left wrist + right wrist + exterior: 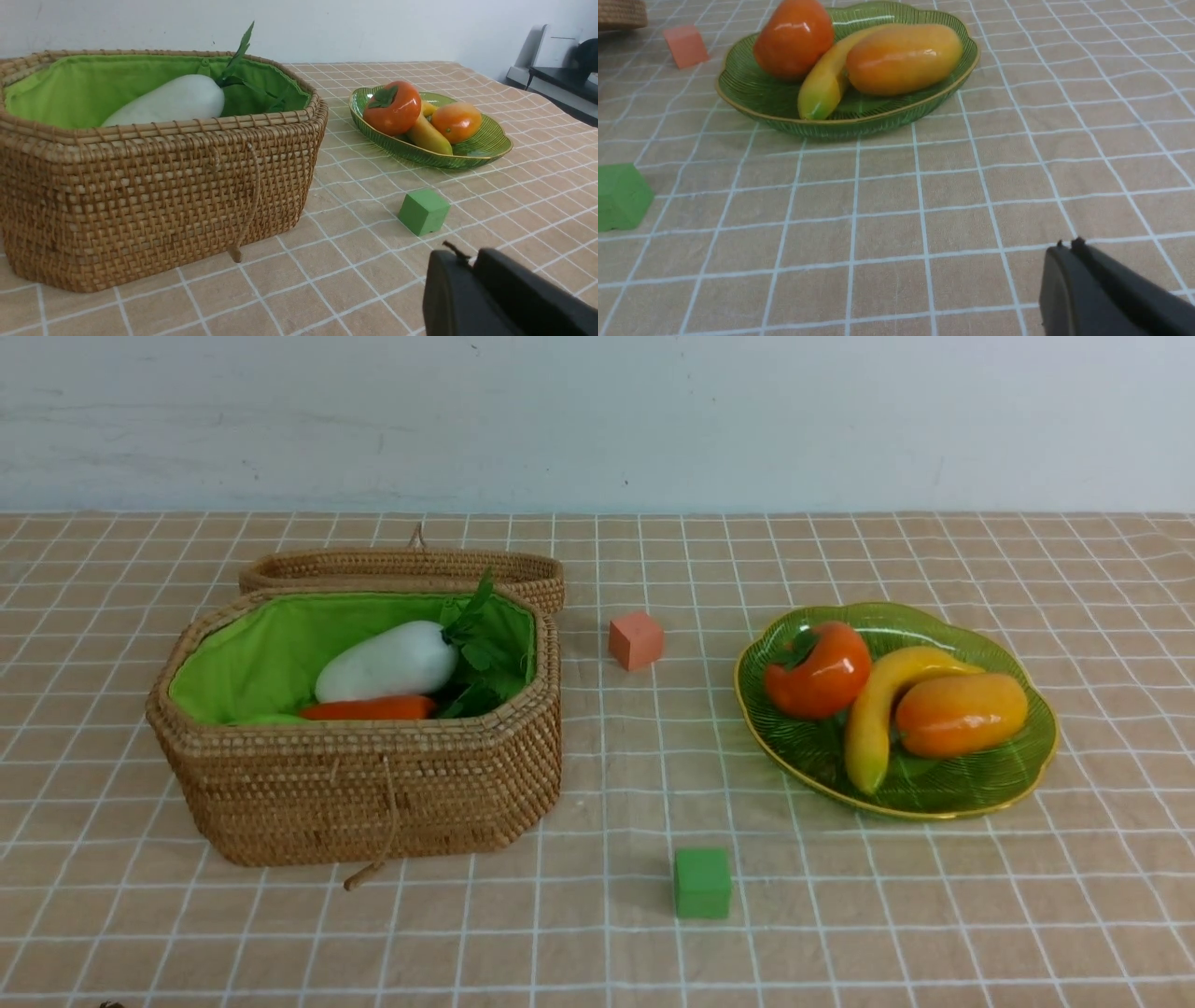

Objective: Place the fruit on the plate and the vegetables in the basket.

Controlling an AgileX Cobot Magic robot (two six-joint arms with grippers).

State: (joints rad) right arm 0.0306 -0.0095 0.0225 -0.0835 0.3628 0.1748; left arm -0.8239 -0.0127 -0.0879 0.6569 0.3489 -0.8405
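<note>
Pincers first: the right pincer (1069, 245), low over the checked cloth of the surface (840, 915), is clenched with nothing in it, its dark tips pressed together in its own wrist view. The left pincer (462, 254) shows only as a dark corner near the green cube (423, 211), holding nothing; whether its tips meet cannot be told. Neither arm appears in the front view. Outward on the right, the plate (1027, 765) carries all three fruits: persimmon (820, 669), banana (882, 709) and mango (962, 713), lying close together. On the left, the open basket (364, 793) holds the radish (387, 661) with its leaves and the carrot (369, 708), plus a sliver of something green; eggplant and gourd cannot be made out behind the wall. Only the green cube and the pink cube (636, 639) sit loose on the cloth, so the sorting looks finished.
</note>
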